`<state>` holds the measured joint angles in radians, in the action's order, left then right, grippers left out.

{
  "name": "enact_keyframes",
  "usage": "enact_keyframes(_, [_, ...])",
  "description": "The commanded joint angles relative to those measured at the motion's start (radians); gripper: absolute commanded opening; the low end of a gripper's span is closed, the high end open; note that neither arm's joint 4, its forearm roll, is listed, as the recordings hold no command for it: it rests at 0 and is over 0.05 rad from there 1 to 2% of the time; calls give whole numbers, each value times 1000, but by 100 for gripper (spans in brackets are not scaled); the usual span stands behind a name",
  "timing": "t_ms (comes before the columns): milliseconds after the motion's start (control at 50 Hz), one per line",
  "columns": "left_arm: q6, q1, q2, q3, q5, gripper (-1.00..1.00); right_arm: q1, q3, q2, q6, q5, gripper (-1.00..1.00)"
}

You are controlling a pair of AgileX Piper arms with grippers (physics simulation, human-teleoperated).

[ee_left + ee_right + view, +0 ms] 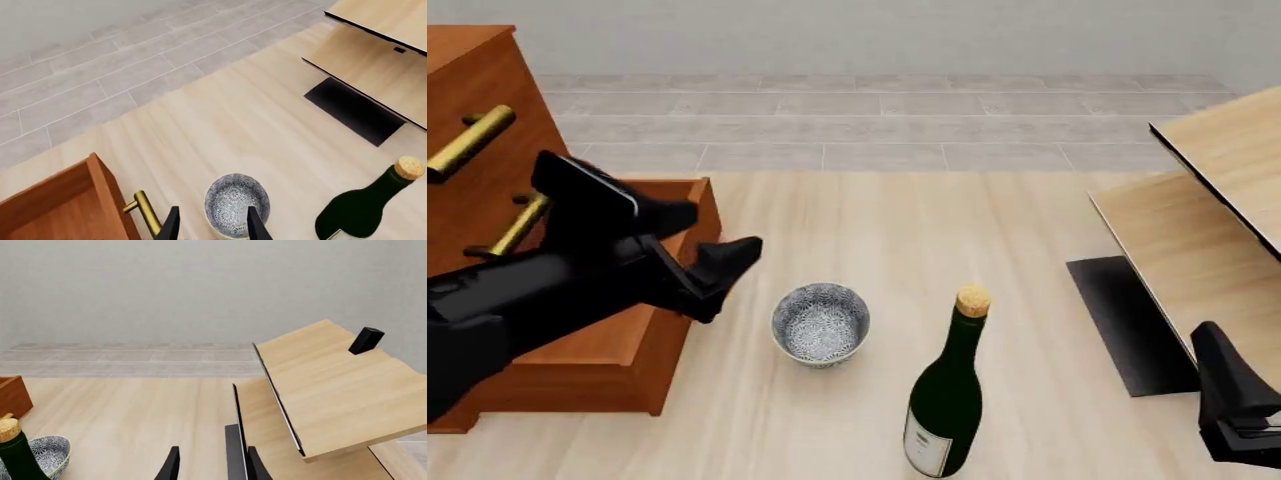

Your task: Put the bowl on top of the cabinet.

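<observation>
Hovering left of the bowl, nothing grabbed yet

Cabinet (pixel 507 330) far left; left tool (pixel 714 275) spread and empty beside it. Bowl (pixel 821 323) sits upright on the table (pixel 868 220), just left of the wine bottle (pixel 948 400), so a sloppy descent could probably tip that. Right tool (pixel 210 465) looks spread too; the front view cuts it off, and the cabinet's top is partly out of frame.

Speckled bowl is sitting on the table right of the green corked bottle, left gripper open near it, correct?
Not quite. In the front view the small white blue-grey speckled bowl sits on the table to the left of the dark green corked bottle, between it and the reddish-brown wooden cabinet. The rest holds: the left gripper is open near the bowl.
</observation>
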<state>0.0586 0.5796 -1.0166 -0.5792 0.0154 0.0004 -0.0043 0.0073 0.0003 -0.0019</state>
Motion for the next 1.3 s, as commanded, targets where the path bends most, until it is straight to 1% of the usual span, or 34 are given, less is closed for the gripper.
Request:
enact_keyframes(20, [-17,-12,-88,-21,17,100,0,0,0,0,0,100])
enact_keyframes(140, [-35,-16,-136,-26,33,100,0,0,0,0,0,100])
enact_keyframes(500, [-40,13,-201,-38,57,100,0,0,0,0,0,100])
enact_keyframes(540, [-56,26,-211,-41,55,100,0,0,0,0,0,100])
enact_keyframes(580, [-36,24,-217,-40,65,100,0,0,0,0,0,100])
enact_keyframes(720, [-41,40,-241,-41,73,100,0,0,0,0,0,100])
enact_keyframes(740, [-65,40,-255,-46,68,100,0,0,0,0,0,100])
enact_keyframes(760, [-36,36,-263,-41,84,100,0,0,0,0,0,100])
enact_keyframes(800, [-46,37,-276,-42,90,100,0,0,0,0,0,100])
enact_keyframes(880, [-37,40,-307,-37,113,100,0,0,0,0,0,100])
enact_keyframes(1080, [-48,47,-329,-53,104,100,0,0,0,0,0,100])
enact_keyframes(1100, [-39,48,-331,-50,108,100,0,0,0,0,0,100])
enact_keyframes(1300, [-37,54,-357,-37,128,100,0,0,0,0,0,100])
